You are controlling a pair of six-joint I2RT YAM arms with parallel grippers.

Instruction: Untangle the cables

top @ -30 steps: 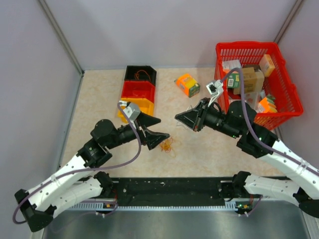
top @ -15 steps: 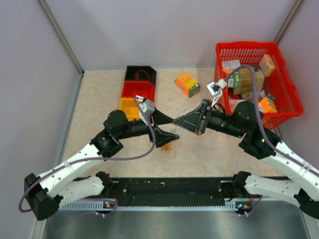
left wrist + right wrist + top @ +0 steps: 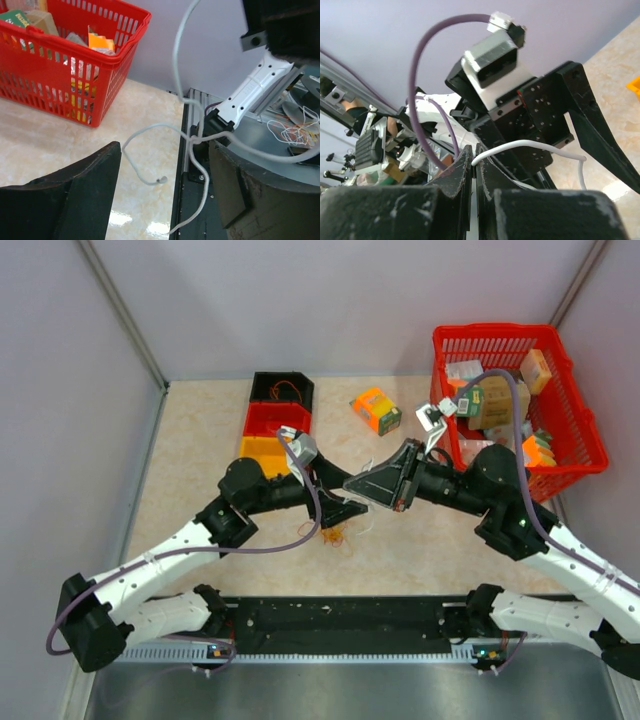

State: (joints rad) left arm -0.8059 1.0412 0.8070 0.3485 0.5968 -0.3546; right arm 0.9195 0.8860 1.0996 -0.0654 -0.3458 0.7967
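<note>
Right gripper point(image 3: 473, 147) jaws clamped on white cable point(image 3: 530, 142), left gripper point(image 3: 165, 150) jaws apart around it, red basket point(image 3: 500, 332) close rightward.

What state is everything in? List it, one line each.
left claw: open, gripping nothing
right claw: shut on white cable
white cable: held up, knotted
cable clump: tangled, lying loose
red basket: upright, full

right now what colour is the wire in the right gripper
White cable, best in right wrist view.
</note>
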